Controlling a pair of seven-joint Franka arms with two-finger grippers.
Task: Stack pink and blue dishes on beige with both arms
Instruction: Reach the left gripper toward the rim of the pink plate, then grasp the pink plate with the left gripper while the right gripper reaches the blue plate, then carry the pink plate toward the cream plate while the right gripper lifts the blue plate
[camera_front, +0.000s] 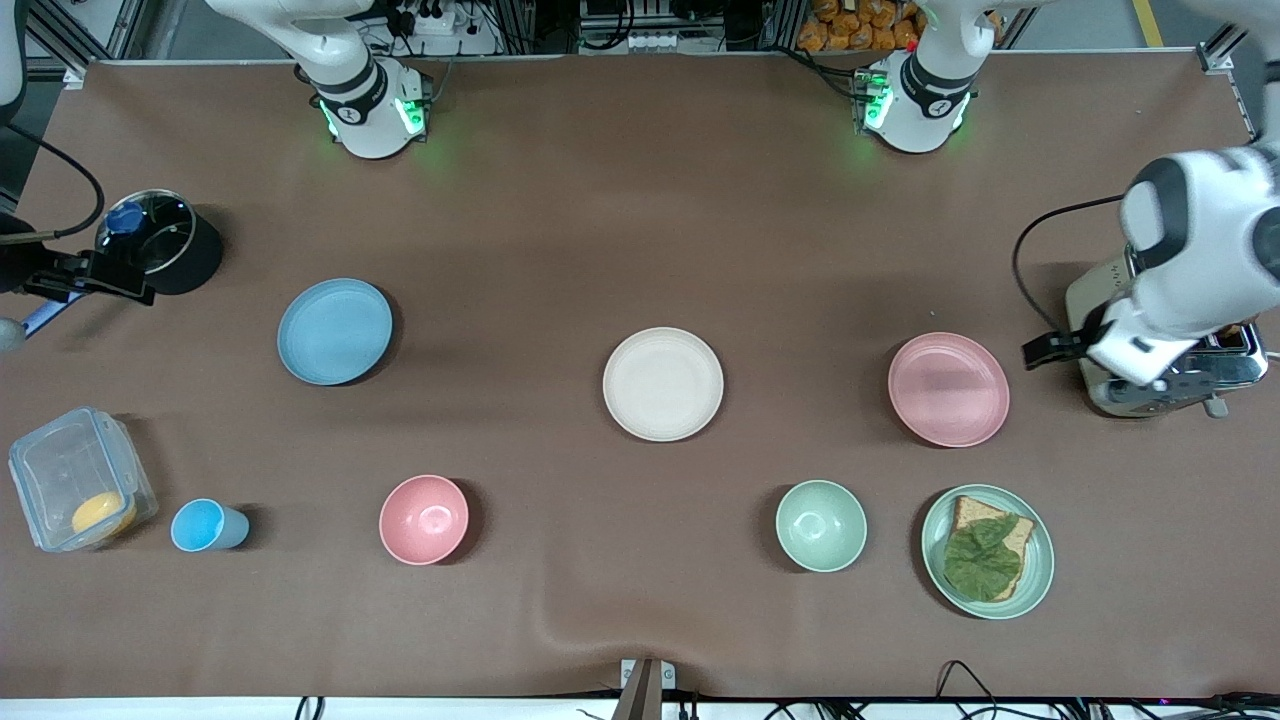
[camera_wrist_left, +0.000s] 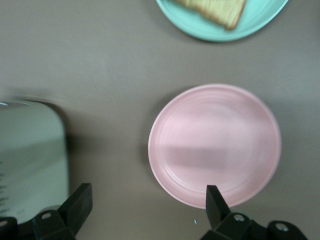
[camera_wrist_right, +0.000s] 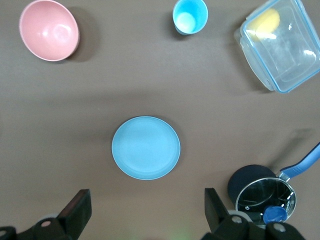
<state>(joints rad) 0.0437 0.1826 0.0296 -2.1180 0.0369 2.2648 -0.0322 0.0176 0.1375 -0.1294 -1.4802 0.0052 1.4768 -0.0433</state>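
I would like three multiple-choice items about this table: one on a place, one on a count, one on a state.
1. What lies between the blue plate and the pink plate?
A. beige plate
B. toaster
C. cup

2. How many bowls are on the table?
A. one
B. two
C. four

3. How is the left claw?
A. shut on the pink plate
B. open, holding nothing
C. shut on bread

Answers:
1 A: the beige plate sits mid-table between them.
2 B: a pink bowl and a green bowl.
3 B: its fingers stand apart above the pink plate.
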